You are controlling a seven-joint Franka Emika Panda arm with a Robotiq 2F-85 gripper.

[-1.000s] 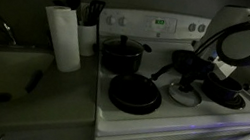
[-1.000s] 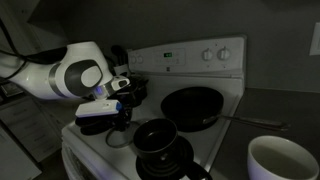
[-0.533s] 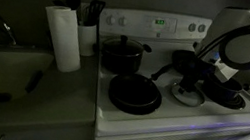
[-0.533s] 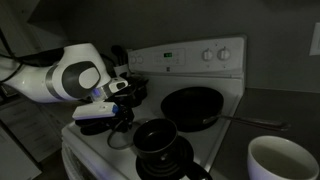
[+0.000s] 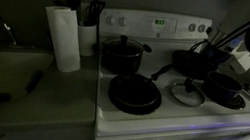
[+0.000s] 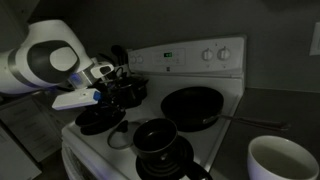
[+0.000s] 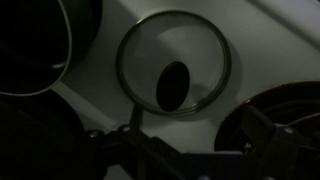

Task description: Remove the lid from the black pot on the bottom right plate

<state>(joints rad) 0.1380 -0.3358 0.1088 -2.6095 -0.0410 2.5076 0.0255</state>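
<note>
Lid (image 7: pixel 173 65) off the pot (image 5: pixel 225 91)
Your fingers (image 7: pixel 134 135) hang open above the lid, lying at the pot's 9 o'clock.

White arm (image 6: pixel 50 62) at left, above low black pot (image 6: pixel 100 121); frying pan (image 6: pixel 190 103) back right of stove (image 6: pixel 200 58); white cup (image 6: pixel 283 160) bottom right.

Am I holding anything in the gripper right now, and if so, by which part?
Nothing is held. In the wrist view the gripper is open and empty; the lid lies flat on the white stove top below, apart from it.
</note>
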